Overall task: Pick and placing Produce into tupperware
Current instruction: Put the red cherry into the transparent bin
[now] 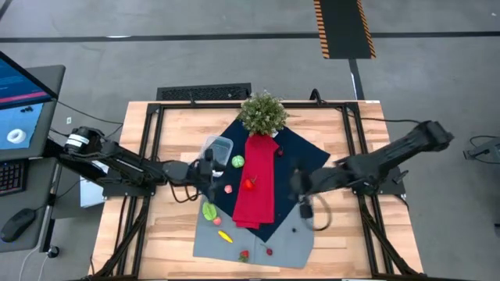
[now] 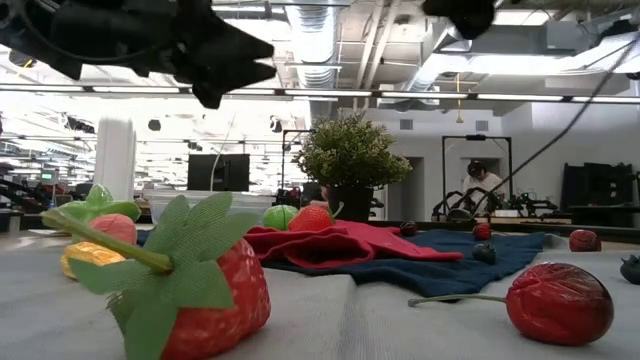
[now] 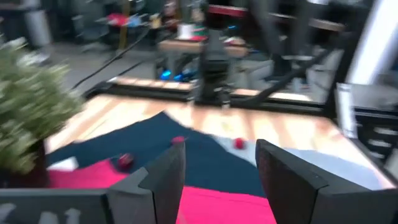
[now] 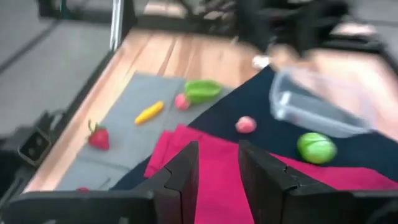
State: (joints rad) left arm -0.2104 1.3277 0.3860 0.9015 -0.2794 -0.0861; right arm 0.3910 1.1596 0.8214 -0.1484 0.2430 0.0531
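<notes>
One strawberry (image 2: 195, 285) big only at table height

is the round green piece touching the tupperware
Apart. In the right wrist view, a strip of dark blue cloth shows between the round green piece and the tupperware. The high view shows the same gap.

The worktop (image 1: 172, 226) carries 1 clear container (image 1: 219, 148), 1 potted plant (image 1: 262, 113) and 3 cloths: 1 red (image 1: 258, 191), 1 dark blue (image 1: 305, 156) and 1 grey (image 1: 273, 242). The toy produce in the overhead view counts 1 round green piece (image 1: 237, 161), 1 leafy green piece (image 1: 209, 211), 1 yellow piece (image 1: 225, 236), 2 pink pieces (image 1: 228, 188) and 1 strawberry (image 1: 244, 254). 2 arms reach in, each with 2 fingers.
</notes>
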